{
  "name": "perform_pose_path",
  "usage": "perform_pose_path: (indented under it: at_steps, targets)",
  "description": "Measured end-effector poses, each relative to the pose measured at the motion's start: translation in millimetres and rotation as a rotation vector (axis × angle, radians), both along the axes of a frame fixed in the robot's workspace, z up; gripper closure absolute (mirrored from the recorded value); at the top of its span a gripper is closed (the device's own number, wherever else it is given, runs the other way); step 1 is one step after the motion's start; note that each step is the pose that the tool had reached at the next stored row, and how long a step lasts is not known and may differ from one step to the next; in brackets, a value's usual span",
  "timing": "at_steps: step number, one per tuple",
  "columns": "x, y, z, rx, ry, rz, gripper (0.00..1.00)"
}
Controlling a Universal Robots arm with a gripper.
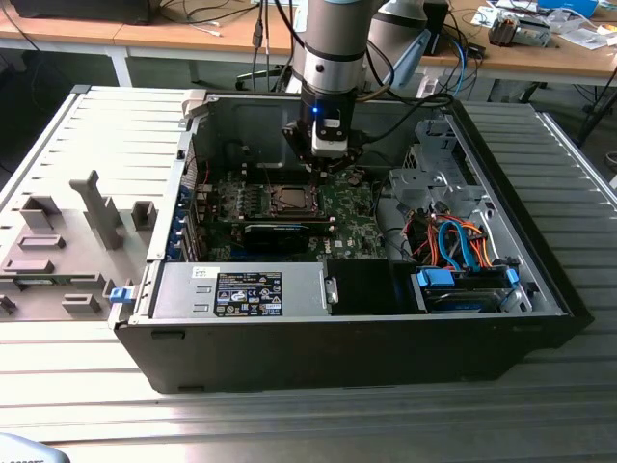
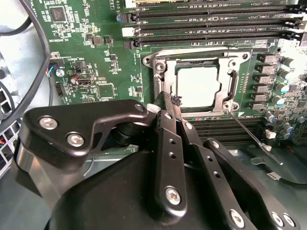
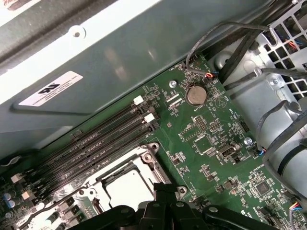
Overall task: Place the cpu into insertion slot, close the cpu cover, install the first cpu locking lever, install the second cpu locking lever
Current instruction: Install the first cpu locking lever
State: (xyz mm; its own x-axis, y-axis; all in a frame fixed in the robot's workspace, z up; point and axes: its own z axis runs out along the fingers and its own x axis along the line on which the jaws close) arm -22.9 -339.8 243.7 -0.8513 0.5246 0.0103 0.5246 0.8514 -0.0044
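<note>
The exterior view shows the open case point(image 1: 540, 289), the board point(image 1: 352, 220) at frame centre and the gripper point(image 1: 328, 159) low over it. The second wrist view shows its fingers point(image 2: 165, 139) clenched together and empty, with the tips at a corner of the cover point(image 2: 231, 81). The cover lies closed over the cpu point(image 2: 196, 86) in the slot point(image 2: 152, 61), and a thin lever point(image 2: 249, 131) angles free from another corner.

The motherboard point(image 2: 96, 57) is deep green, speckled with small black and silver parts. The cpu point(image 2: 197, 86) is pale silvery-grey, framed by the shinier silver cpu cover point(image 2: 201, 58). The memory slots point(image 2: 206, 33) are black. The case point(image 1: 337, 352) is black outside and grey inside, with orange and blue cables point(image 1: 453, 241). The counter point(image 1: 289, 424) is grey and ridged.
</note>
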Motion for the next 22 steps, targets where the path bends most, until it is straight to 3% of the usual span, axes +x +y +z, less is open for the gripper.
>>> perform_pose_path:
  at_steps: [22]
  targets:
    - [0.0,0.0,0.0,-0.0001,0.0000,0.080,0.89]
